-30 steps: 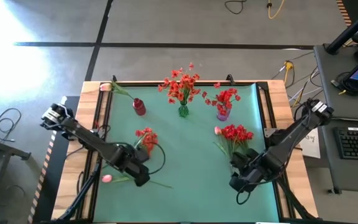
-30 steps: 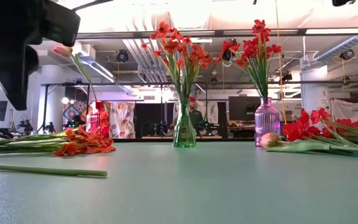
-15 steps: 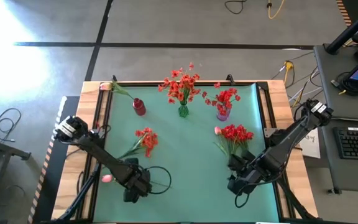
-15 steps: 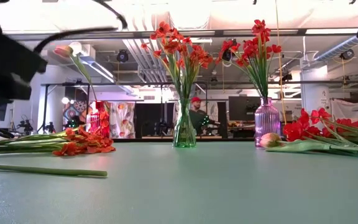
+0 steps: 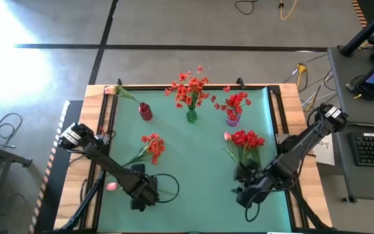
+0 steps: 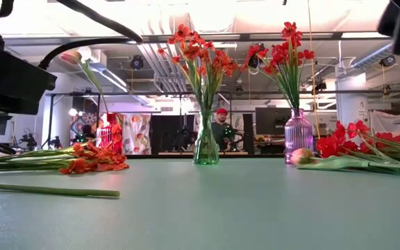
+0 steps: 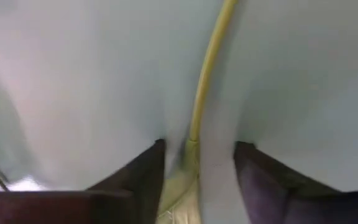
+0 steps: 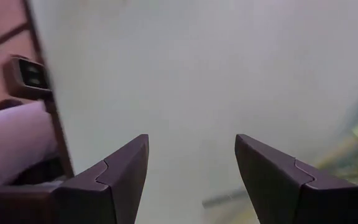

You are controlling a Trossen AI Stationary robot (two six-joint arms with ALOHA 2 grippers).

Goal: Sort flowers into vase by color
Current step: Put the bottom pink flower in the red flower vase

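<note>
A pink-budded flower point(image 5: 112, 186) lies on the green mat at the near left, its long stem point(image 6: 47, 189) flat on the mat. My left gripper point(image 5: 140, 198) points down over that stem. It is open, with one finger on each side of the yellow-green stem point(image 7: 210, 62), and I see no touch. My right gripper point(image 5: 240, 195) hangs open over bare mat point(image 8: 185, 74), near the stem ends of a loose deep red bunch point(image 5: 245, 140). A loose orange-red bunch point(image 5: 151, 146) lies at centre left.
Three vases stand along the far side: a red vase point(image 5: 145, 112) with a pink bud, a green vase point(image 5: 191, 116) with orange-red flowers, and a purple vase point(image 5: 232, 119) with deep red flowers. A pink bud point(image 5: 227, 136) lies beside the red bunch. A person stands in the room beyond the table.
My left gripper has gone down and toward the table's near edge, rolling about its own axis, and now straddles the pink flower's stem. My right gripper has shifted slightly toward the table's left and tipped a little. The flowers have not moved.
</note>
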